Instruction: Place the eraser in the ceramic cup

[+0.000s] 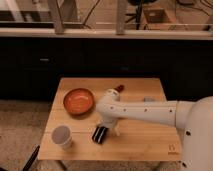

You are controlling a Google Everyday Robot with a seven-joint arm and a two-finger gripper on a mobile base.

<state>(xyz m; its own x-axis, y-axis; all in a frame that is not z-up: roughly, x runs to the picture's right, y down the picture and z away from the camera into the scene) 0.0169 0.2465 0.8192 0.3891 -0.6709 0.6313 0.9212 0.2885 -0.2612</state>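
Observation:
The black eraser (100, 134) with a light lengthwise stripe lies on the wooden table (145, 135), near the front and a little left of centre. My gripper (109, 127) is at the end of the white arm that reaches in from the right. It is right over the eraser's far end and seems to touch it. The white ceramic cup (61, 136) stands upright near the table's front left corner, a short way left of the eraser. Its pale inside looks empty.
A wide orange bowl (78, 100) sits behind the cup at the left. A small red item (119, 88) lies near the back centre, partly behind my arm. A small blue-grey pad (149, 99) lies at the back right. Dark cabinets stand behind the table.

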